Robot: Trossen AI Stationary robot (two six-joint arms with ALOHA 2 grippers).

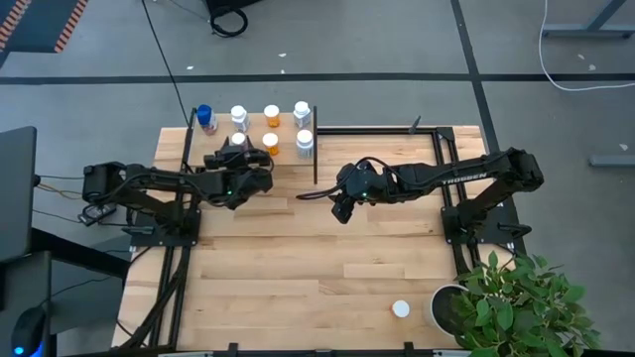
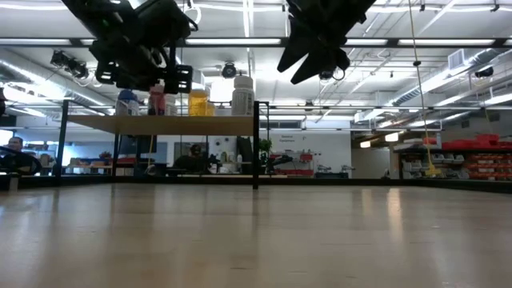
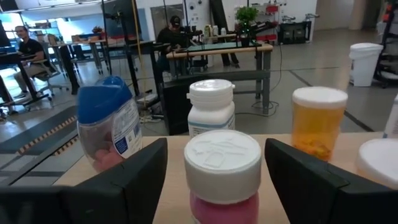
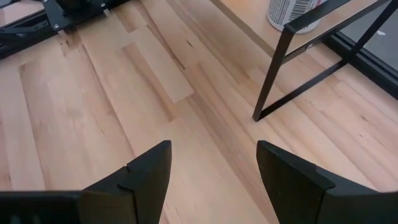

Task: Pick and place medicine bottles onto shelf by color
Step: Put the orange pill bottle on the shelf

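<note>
Pink body, white ribbed cap — the bottle (image 3: pixel 222 180) stands upright on the shelf (image 1: pixel 283 151), between the left gripper's (image 3: pixel 214 180) spread fingers (image 3: pixel 134 180), with a gap showing on each side. It sits in the near row; behind it stand a blue-capped bottle (image 3: pixel 109 127), a white bottle (image 3: pixel 211 106) and an orange bottle (image 3: pixel 318 121), all upright.

The risk is in the retreat — if the left gripper backs off at an angle or lifts unevenly, a finger could catch the cap and tip the pink bottle into its neighbours. These bottles look light and narrow-based, so one knock could topple several.

The right gripper (image 4: pixel 211 180) hangs over the bare table (image 4: pixel 93 112) near the shelf's black leg (image 4: pixel 273 93), fingers apart and empty. One white-capped bottle (image 1: pixel 400 309) waits near the table's front edge, close to a potted plant (image 1: pixel 516 302).
</note>
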